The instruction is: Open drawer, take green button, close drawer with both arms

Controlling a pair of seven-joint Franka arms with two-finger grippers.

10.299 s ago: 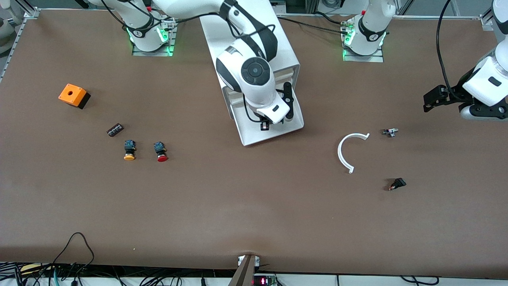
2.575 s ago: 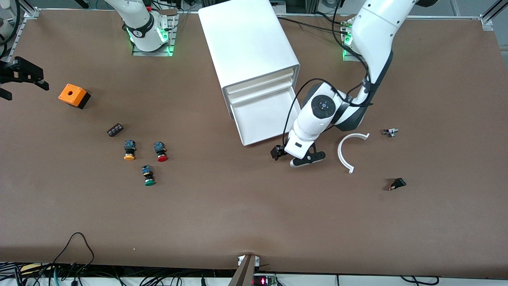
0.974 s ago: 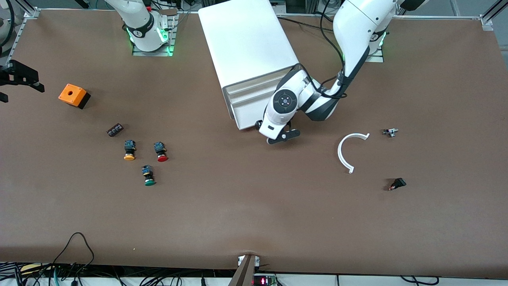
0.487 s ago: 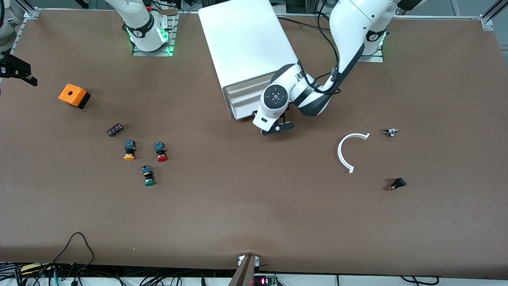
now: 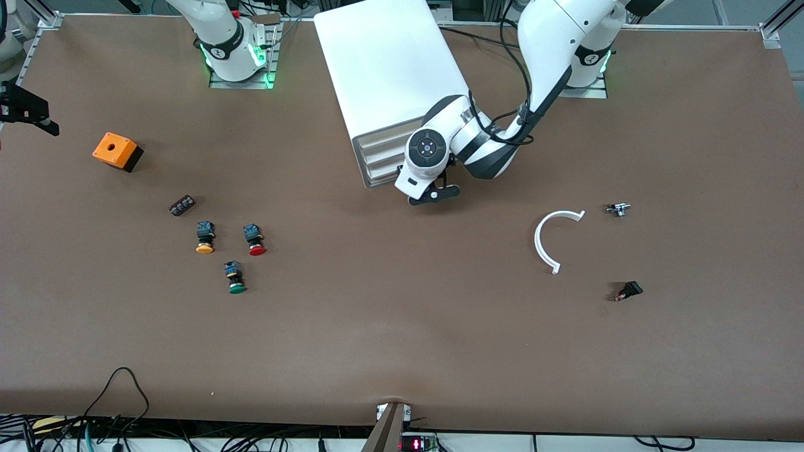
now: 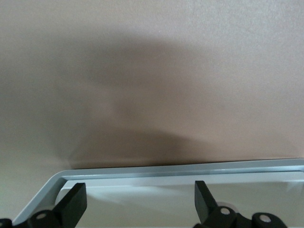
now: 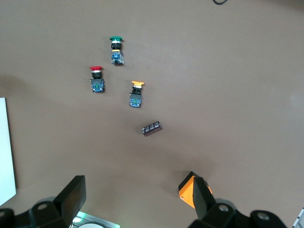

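Note:
The white cabinet [image 5: 389,63] stands at the robots' side of the table. Its lowest drawer [image 5: 379,177] is pushed in, about flush with the cabinet's front. My left gripper [image 5: 428,192] is open right at the drawer's front. In the left wrist view the drawer's rim [image 6: 180,170] runs just past the gripper [image 6: 140,191]. The green button [image 5: 237,279] lies on the table toward the right arm's end, also in the right wrist view [image 7: 116,48]. My right gripper [image 5: 26,112] is open and empty, high over the table's edge at the right arm's end.
A red button [image 5: 255,240] and a yellow button [image 5: 204,237] lie just farther from the front camera than the green one. An orange box [image 5: 117,151] and a small black part [image 5: 182,205] lie near them. A white C-shaped ring [image 5: 553,242] and two small parts [image 5: 618,209] [image 5: 629,290] lie toward the left arm's end.
My left gripper has moved toward the cabinet and the drawer has slid in with it, from well out to about flush. The right gripper has moved up and far away from the cabinet.

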